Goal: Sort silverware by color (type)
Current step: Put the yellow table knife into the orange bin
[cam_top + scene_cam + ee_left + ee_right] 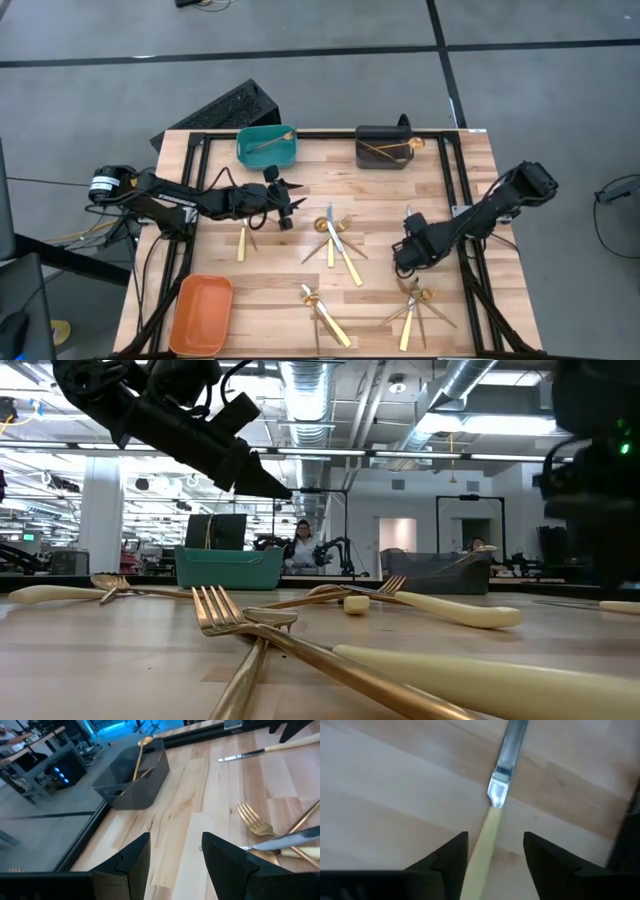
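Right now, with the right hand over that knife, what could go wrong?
1. The right hand stands open astride the knife handle; closing off-centre may flick the slim handle sideways.
2. Nearby cutlery lies crossed in a pile, so a low sweep could scatter it.
3. The orange bin sits across the table, a long carry past the left hand.

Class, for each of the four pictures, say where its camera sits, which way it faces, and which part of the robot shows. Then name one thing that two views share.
High view: above the table, facing straight down; both arms, left gripper, right gripper.
Low view: at tabletop height, facing level across forks into the room; an arm overhead.
Left wrist view: on the left arm, facing past its open fingers toward the dark grey bin.
Right wrist view: on the right arm, facing down; a knife lies between its open fingers.
Shared: the dark grey bin, high and left wrist views.
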Available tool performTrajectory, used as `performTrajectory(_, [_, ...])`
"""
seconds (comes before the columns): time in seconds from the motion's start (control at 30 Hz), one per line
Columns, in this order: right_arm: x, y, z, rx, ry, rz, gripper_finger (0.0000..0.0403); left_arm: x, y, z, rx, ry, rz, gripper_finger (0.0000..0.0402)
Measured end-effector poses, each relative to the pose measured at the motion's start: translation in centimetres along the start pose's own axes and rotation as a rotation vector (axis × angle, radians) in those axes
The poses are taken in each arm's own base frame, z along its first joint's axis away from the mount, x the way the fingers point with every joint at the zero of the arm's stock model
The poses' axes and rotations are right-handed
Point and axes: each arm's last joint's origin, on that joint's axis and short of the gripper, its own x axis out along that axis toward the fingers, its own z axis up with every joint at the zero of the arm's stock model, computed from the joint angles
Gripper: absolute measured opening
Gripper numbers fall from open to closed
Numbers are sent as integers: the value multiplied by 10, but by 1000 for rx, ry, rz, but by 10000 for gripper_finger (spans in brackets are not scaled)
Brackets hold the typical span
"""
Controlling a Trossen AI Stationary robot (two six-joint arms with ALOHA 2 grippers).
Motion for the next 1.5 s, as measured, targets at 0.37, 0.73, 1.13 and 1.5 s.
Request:
performTrajectory(0.37, [25, 2, 1, -22, 61, 113, 213, 0, 0, -1, -2, 13, 7, 167])
performTrajectory(0.73, [27, 2, 0, -79, 53, 119, 105, 0, 0, -1, -59, 15, 8, 167])
performTrajectory(1.13, [14, 16, 11, -37, -296, 343, 77, -1, -14, -1, -144, -2, -58, 167])
performTrajectory(1.5, [-23, 44, 8, -78, -1000, 451, 74, 1, -52, 17, -110, -307, -177, 205])
